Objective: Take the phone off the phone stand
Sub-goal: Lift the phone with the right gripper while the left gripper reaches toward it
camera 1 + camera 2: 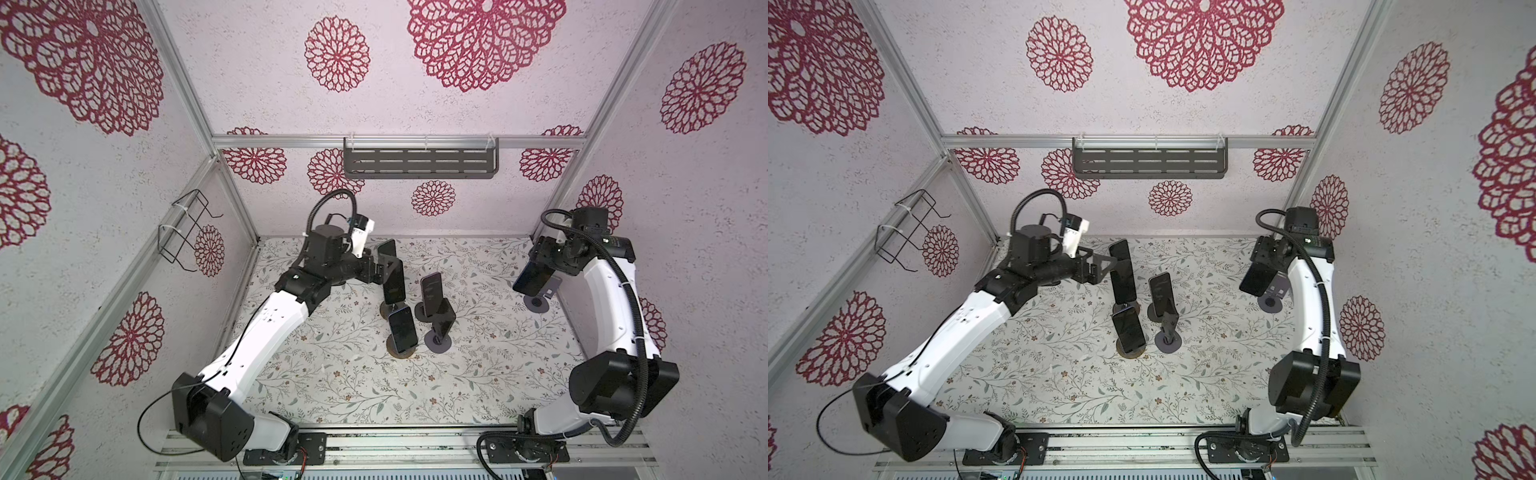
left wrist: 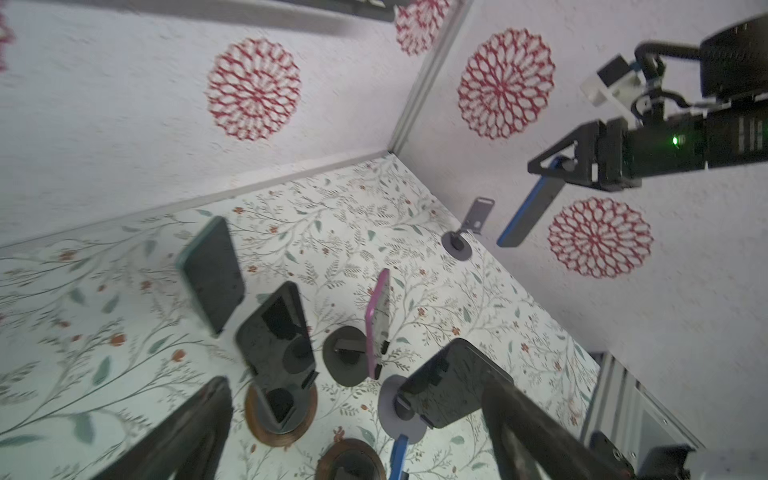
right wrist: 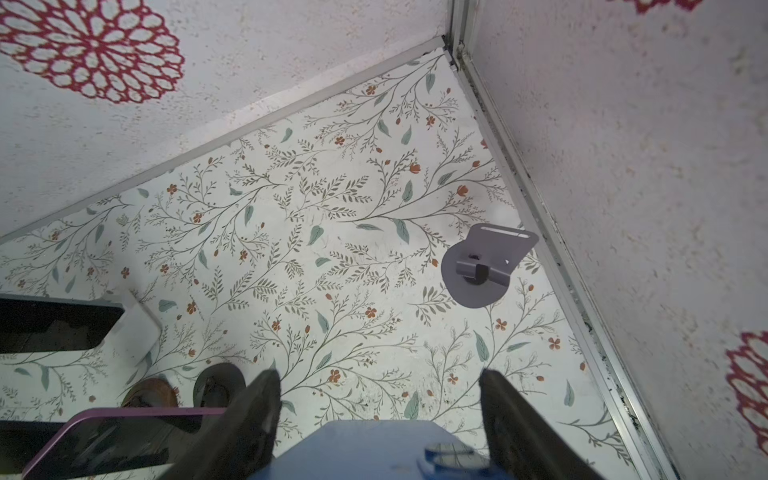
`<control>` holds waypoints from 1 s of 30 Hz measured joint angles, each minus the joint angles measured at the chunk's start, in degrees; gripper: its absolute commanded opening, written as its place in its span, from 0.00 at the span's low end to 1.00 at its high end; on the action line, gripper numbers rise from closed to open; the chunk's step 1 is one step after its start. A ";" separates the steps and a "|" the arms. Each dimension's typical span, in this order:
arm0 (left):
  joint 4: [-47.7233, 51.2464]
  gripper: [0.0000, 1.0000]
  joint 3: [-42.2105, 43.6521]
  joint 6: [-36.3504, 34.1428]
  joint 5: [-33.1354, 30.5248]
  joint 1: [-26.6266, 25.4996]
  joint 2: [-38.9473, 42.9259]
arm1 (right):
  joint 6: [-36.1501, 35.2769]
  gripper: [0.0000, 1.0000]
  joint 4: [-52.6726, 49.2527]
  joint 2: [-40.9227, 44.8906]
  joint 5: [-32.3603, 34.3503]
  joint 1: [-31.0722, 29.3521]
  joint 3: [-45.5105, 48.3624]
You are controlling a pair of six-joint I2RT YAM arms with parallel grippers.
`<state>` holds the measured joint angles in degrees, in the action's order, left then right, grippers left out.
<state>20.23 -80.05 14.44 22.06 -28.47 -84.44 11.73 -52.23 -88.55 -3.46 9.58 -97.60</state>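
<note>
No writing, brand, number or sign could be read anywhere. The blue phone (image 1: 533,277) and the other phones (image 1: 402,329) showed dark, blank screens. The counter (image 1: 332,386) and walls (image 1: 457,104) bore only flower prints.

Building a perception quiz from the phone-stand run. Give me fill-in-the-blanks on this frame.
1. The phone clamped in the right gripper has a ___ edge.
2. The grey stand by the right wall is ___.
3. The left gripper, near the teal-edged phone, has its jaws ___.

Missing words: blue; empty; open.
</note>
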 measured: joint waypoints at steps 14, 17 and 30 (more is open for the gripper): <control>-6.14 0.78 -20.50 -5.25 18.36 -10.32 -25.24 | -0.17 0.13 -3.54 4.90 -10.91 -3.23 3.02; -6.51 0.80 -25.90 -5.40 19.58 -11.89 -29.57 | -0.28 0.13 -4.26 5.73 -12.90 -3.39 2.99; -6.19 0.84 -37.83 -4.79 20.94 -15.87 -43.30 | -0.17 0.11 -4.66 6.32 -18.45 -5.22 2.99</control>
<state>14.04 -117.89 9.65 43.00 -44.34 -127.74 11.55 -56.88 -82.24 -21.91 4.36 -94.61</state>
